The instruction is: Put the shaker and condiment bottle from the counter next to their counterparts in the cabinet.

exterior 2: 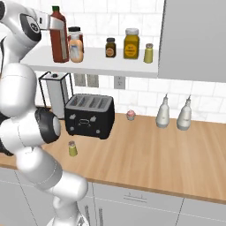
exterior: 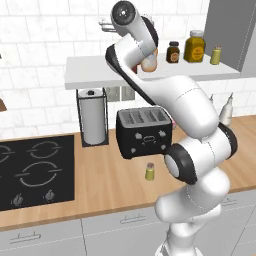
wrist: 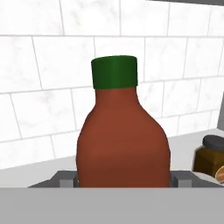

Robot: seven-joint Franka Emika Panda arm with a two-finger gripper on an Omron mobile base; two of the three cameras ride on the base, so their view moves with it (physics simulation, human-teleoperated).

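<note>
Filling the middle of the hand view, the dark-red condiment bottle [wrist: 123, 140] with its green cap stands upright against white wall tiles, and the two grey fingers [wrist: 64, 178] of the gripper [exterior 2: 52, 24] sit close against its left and right flanks at the bottom of that frame. They look clamped on the bottle's body, though the actual contact is hard to make out. At the lower right of that frame a dark jar [wrist: 210, 158] with a black lid peeks in.

In the right base view the bottle stands at the upper left, its base on or just at the white cabinet [exterior 2: 110, 66] board, with a peach jar [exterior 2: 76, 48] just beside it on its right. Further right along the board are the dark jar, an amber jar [exterior 2: 131, 44] and a small yellow-green shaker [exterior 2: 148, 53] near the grey panel.

Lower in that view, on the wooden counter [exterior 2: 150, 154], a second shaker [exterior 2: 72, 148] stands at the lower left, just in front of the black toaster [exterior 2: 90, 115]. Two white nozzle bottles [exterior 2: 163, 112] stand at the right by the wall. In the left base view a paper towel roll [exterior: 93, 117] stands left of the toaster, and the black stovetop [exterior: 35, 172] lies at the far left.
</note>
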